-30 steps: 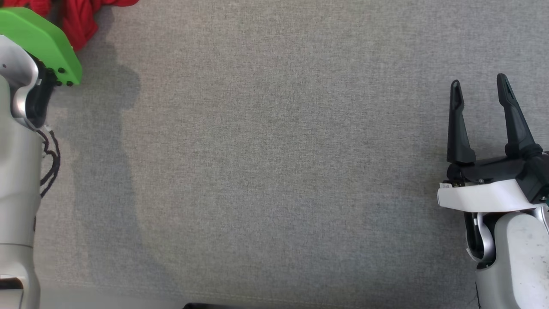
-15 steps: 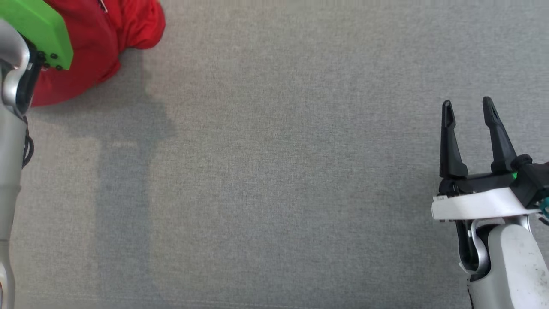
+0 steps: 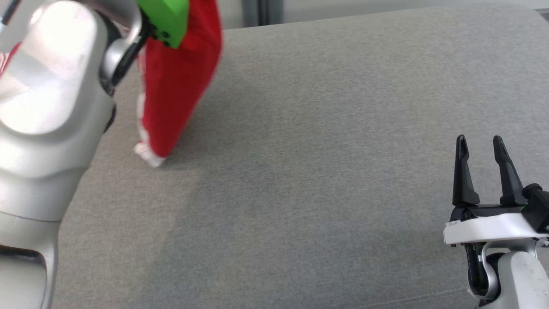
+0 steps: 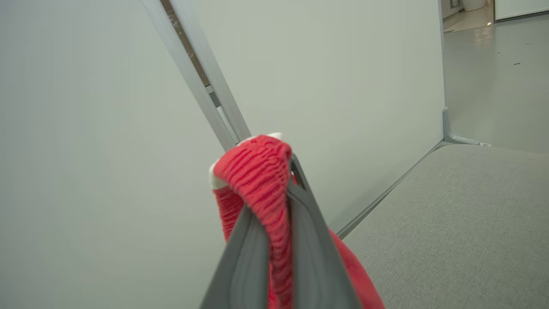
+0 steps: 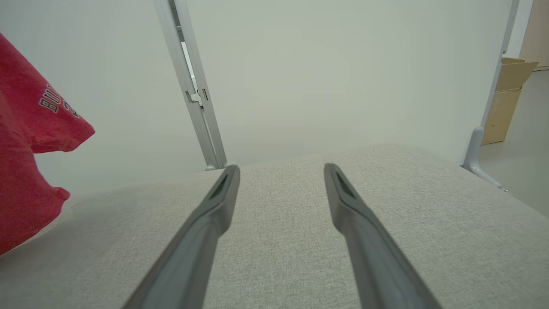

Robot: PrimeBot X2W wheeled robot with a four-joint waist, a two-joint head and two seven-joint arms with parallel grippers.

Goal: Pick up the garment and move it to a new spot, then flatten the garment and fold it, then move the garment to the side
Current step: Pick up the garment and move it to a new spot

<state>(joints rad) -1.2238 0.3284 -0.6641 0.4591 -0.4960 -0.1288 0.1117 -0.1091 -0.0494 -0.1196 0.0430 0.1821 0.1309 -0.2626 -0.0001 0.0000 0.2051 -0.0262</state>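
A wide table covered in pale grey woven fabric point(image 3: 326, 180) spreads across the head view, and plain white partition panels point(image 5: 334, 68) joined by a slim metal post point(image 5: 193, 90) stand behind its far edge. The robot's bulky silver-white left arm point(image 3: 47, 107) rises at the upper left with a bright green cover point(image 3: 165, 17) at the wrist. Beneath it hangs the red knitted garment with white trim point(image 3: 176, 90), lifted over the table's far left part, its white-edged lower tip point(image 3: 148, 153) reaching down to the surface; whether it touches is unclear. The left gripper point(image 4: 274, 201) is pressed together, pinching a ribbed red fold that drapes over its grey fingers point(image 4: 309, 240). The right gripper point(image 3: 479, 143) hovers low at the near right, well apart from the garment, its dark fingers point(image 5: 201, 231) spread with nothing between them. A brown cardboard box point(image 5: 508, 98) stands on the floor beyond the panels.
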